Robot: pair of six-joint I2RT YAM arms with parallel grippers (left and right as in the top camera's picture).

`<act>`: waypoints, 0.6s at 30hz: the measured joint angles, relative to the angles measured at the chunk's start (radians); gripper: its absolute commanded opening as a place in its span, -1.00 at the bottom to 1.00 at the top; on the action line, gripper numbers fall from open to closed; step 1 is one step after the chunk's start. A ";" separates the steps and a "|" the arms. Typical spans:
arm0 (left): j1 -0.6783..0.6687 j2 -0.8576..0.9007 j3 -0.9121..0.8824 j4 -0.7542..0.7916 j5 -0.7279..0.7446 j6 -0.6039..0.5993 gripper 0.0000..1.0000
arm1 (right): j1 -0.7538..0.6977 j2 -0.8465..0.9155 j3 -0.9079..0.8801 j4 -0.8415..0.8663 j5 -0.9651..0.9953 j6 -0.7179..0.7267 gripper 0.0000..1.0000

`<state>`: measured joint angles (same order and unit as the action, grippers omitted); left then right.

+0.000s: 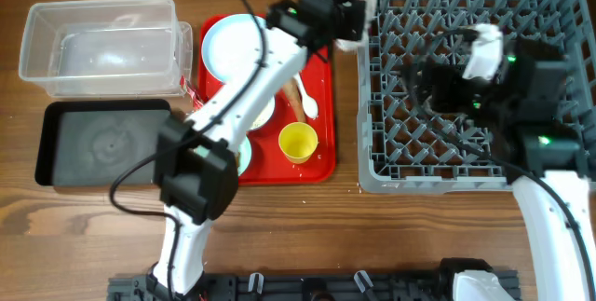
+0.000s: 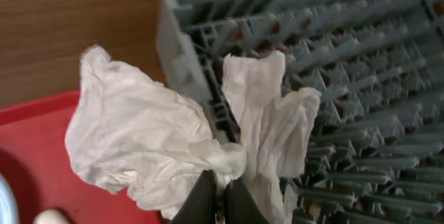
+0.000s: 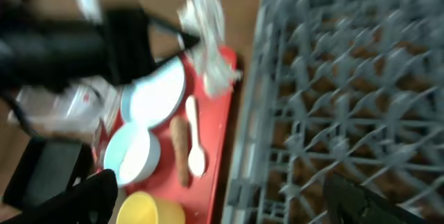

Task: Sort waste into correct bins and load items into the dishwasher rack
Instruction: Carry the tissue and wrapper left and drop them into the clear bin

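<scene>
Left end effector (image 2: 220,186) clamped; right end effector (image 3: 218,182) spread.

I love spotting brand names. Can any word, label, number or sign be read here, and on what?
None can be read. The tissue, dishwasher rack, yellow cup and clear tub show no print; anything smaller is too blurred to tell.

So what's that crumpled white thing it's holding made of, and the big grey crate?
The tissue looks like thin matte paper: fine creases, limp folds. The crate looks like moulded grey plastic, faintly glossy, with stiff identical pegs, though I can't be sure.
</scene>
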<state>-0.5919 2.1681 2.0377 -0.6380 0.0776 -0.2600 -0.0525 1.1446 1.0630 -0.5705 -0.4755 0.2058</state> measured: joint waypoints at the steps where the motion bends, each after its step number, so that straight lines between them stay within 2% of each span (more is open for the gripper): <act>1: -0.021 0.014 0.000 0.011 0.000 0.011 -0.92 | -0.037 -0.030 0.000 0.009 0.000 0.000 0.95; 7: -0.126 0.024 0.000 0.082 -0.005 0.092 -0.92 | -0.283 -0.251 0.000 0.006 -0.003 0.000 0.99; 11: -0.151 0.024 0.000 0.077 -0.026 0.098 -0.92 | -0.305 -0.261 0.000 -0.039 -0.004 0.001 0.99; 15: -0.127 0.021 0.000 -0.077 -0.108 -0.011 -0.92 | -0.305 -0.222 0.000 -0.085 -0.044 0.003 0.99; 16: -0.103 0.006 -0.002 -0.195 -0.178 -0.050 -0.92 | -0.305 -0.206 0.000 -0.095 -0.058 0.003 0.99; 18: -0.061 -0.038 -0.006 -0.333 -0.234 -0.116 -0.92 | -0.305 -0.171 0.000 -0.101 -0.082 0.003 0.98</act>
<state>-0.6525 2.1304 2.0315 -0.9710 -0.1566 -0.3759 -0.3573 0.9737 1.0634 -0.6712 -0.5575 0.2089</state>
